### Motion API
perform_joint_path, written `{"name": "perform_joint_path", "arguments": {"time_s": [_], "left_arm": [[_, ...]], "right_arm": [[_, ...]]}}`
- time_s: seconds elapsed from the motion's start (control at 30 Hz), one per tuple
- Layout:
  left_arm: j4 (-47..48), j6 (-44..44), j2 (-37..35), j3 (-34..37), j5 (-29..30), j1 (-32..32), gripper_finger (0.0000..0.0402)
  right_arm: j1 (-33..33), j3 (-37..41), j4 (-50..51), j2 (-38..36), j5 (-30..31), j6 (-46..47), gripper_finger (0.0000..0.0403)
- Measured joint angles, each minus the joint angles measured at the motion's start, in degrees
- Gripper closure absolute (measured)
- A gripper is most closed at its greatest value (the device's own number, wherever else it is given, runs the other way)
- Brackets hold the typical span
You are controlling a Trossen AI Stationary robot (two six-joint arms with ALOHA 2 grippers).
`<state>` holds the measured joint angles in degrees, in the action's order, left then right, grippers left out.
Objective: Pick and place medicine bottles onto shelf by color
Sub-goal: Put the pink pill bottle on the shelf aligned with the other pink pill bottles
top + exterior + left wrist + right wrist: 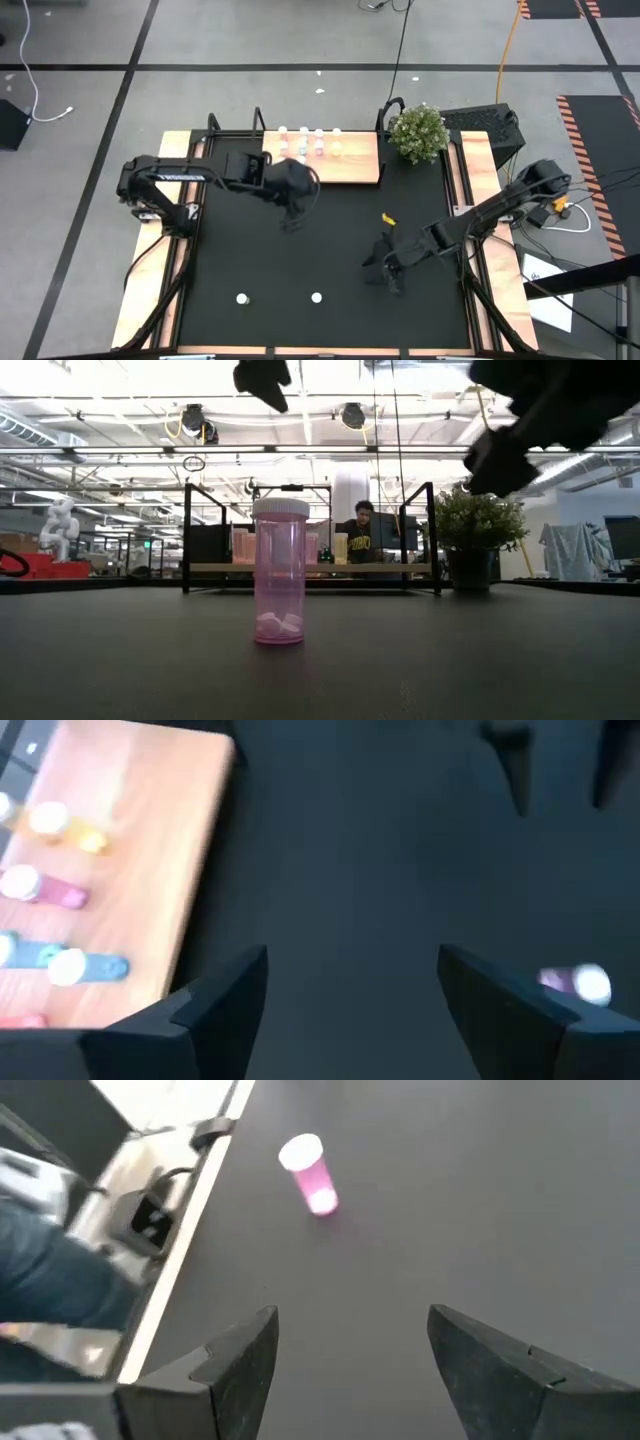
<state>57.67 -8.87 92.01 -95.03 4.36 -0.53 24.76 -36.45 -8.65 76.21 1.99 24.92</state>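
Standing nearest, a pink translucent white-capped medicine bottle (pixel 279 572) and one more white-capped bottle (pixel 241 298) wait on the black mat (pixel 300 260), several stand on the light-wood shelf (pixel 355 165), and left gripper (pixel 345 995) and right gripper (pixel 350 1350) hover open, empty.

The dark left gripper (pixel 291 213) is held mid-surface, fingers (pixel 215 1005) spread apart. The dark right gripper (pixel 385 270) is extended inward, its fingers (pixel 230 1365) likewise parted, nothing gripped.
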Motion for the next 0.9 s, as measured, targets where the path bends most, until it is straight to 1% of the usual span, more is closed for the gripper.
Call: {"name": "perform_joint_path", "arguments": {"time_s": [0.07,0.13,0.2,0.3,0.47,0.57,0.73,0.83,0.9], "left_arm": [[0.9,1.8,-0.2,0.0,0.0,-1.6,0.0117],[2.3,1.8,-0.3,0.0,0.0,-3.2,0.0122],[4.0,0.4,-0.2,0.0,0.0,-4.7,0.0126],[6.3,-2.2,-0.2,0.0,0.0,-7.0,0.0128],[9.3,-3.7,-0.2,0.0,0.1,-11.1,0.0128],[9.2,-5.7,-0.2,0.0,0.1,-13.4,0.0128],[9.3,-9.4,-0.2,0.0,0.1,-16.4,0.0128],[9.2,-11.9,-0.2,0.0,0.2,-18.2,0.0128],[9.2,-13.7,-0.2,0.0,0.3,-19.6,0.0128]], "right_arm": [[0.1,-2.4,-0.2,3.0,2.0,-0.4,0.0149],[-0.5,-4.1,-2.0,5.8,2.6,-0.5,0.0149],[-0.9,-6.2,-4.8,8.8,2.8,-0.3,0.0149],[-0.5,-10.8,-4.8,14.4,2.8,-0.2,0.0149],[1.0,-20.4,-5.0,26.7,2.6,-3.5,0.0149],[1.4,-25.4,-6.1,34.0,2.8,-4.8,0.0149],[1.9,-29.2,-10.7,42.1,5.5,-3.7,0.0149],[2.1,-29.6,-14.7,44.9,6.1,-1.0,0.0154],[2.4,-29.7,-16.8,46.0,6.0,-0.6,0.0166]]}}
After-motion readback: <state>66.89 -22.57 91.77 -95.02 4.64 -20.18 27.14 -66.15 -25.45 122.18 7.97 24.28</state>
